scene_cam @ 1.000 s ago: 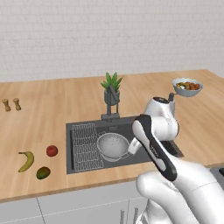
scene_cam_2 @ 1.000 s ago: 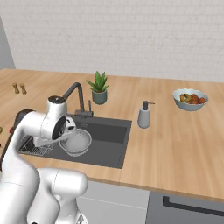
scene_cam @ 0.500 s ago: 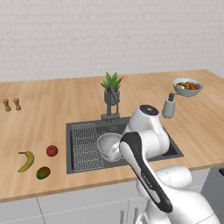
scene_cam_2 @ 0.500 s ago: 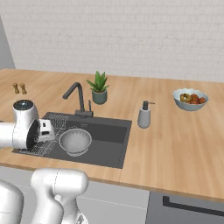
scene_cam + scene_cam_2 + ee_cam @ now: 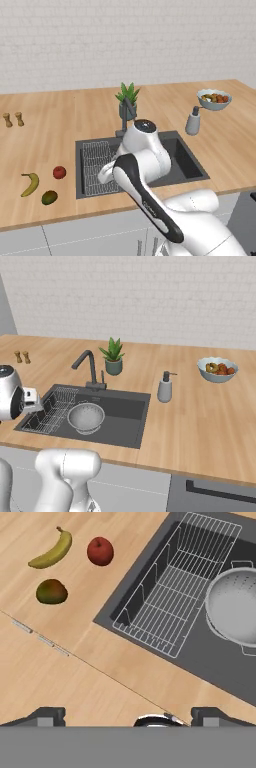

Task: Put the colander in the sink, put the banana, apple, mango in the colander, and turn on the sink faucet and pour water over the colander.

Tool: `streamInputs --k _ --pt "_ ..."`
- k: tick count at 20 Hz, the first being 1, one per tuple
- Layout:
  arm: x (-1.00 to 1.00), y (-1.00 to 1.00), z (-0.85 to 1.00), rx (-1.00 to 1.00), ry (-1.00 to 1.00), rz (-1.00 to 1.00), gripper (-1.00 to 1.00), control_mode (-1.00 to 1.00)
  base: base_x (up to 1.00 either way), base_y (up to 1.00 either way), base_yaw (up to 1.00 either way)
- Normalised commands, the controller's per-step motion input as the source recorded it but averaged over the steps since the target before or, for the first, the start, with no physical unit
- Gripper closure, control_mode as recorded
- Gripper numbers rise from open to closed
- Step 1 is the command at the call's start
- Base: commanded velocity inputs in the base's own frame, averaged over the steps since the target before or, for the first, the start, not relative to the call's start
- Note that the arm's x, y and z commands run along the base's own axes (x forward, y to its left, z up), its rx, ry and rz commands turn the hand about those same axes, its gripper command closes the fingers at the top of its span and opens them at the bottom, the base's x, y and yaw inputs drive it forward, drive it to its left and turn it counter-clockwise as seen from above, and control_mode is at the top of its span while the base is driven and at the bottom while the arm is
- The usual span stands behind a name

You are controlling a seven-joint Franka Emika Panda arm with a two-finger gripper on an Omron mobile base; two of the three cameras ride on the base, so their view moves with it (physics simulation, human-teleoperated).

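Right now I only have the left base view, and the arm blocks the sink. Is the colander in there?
Observer: Yes, the colander sits upright in the sink, beside the wire rack.
Operator: Anything in it?
Observer: No, it's empty.
Operator: And the fingers?
Observer: The fingers are spread wide and hold nothing.

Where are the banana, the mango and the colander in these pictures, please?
banana (image 5: 51,553): hand view, middle of its yellow curve.
mango (image 5: 51,592): hand view, centre of the fruit.
colander (image 5: 86,416): right base view, inside of the bowl.
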Motion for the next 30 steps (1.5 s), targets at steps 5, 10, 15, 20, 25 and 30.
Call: streamInputs --k 5,10,15,20,25,30 --pt "0.00 0.79 0.00 0.00 0.10 -0.04 -1.00 -1.00 0.00 0.00 0.00" --pt "0.01 0.68 -0.14 0.00 0.06 -0.01 -1.00 -1.00 0.00 0.00 0.00" --pt "0.00 0.57 -0.30 0.00 0.02 0.00 -1.00 -1.00 0.00 0.00 0.00" --pt "0.00 0.43 -0.21 0.00 0.00 -0.01 -1.00 -1.00 0.00 0.00 0.00" --pt "0.00 0.30 -0.17 0.00 0.02 -0.05 -1.00 -1.00 0.00 0.00 0.00" --pt "0.00 0.26 -0.15 0.01 0.03 -0.07 -1.00 -1.00 0.00 0.00 0.00"
